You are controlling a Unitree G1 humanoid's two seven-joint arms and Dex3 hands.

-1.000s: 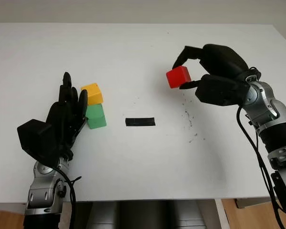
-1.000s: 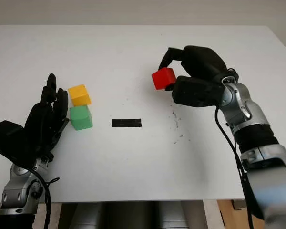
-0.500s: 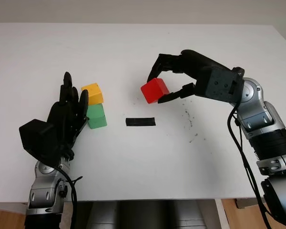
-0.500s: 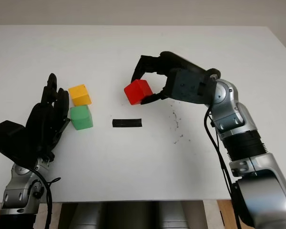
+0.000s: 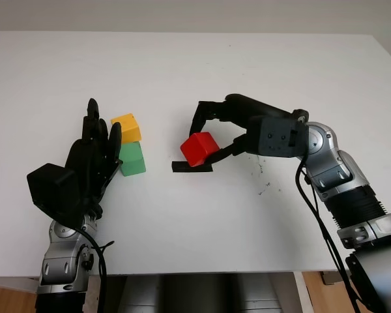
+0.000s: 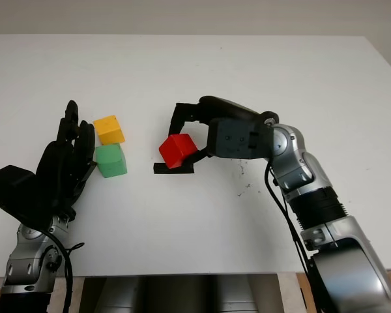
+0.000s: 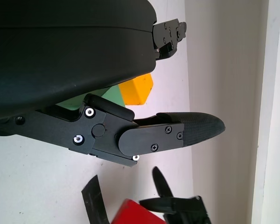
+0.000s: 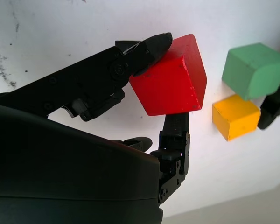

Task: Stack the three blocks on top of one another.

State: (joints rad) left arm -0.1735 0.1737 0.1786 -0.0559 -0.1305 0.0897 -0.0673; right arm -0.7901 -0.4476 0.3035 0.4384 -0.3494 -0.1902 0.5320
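Here the right robot hand point(image 5: 212, 134) grips the red block point(image 5: 199, 149) between its fingertips point(image 8: 155, 44), holding it tilted in the air just over the black tape strip point(image 5: 191, 167) on the white surface point(image 5: 195, 222). Taking that strip as the landmark, the green block point(image 5: 131, 158) sits on the surface well to its left, and the yellow block point(image 5: 126, 128) lies just behind the green one, touching or nearly touching it, both unstacked. The left robot hand point(image 5: 91, 156) is open, held level with its fingers pointing forward further left of the strip, right beside the green block, holding nothing. Small dark scuff marks point(image 5: 257, 163) speckle the surface to the right of the strip, beneath the right forearm
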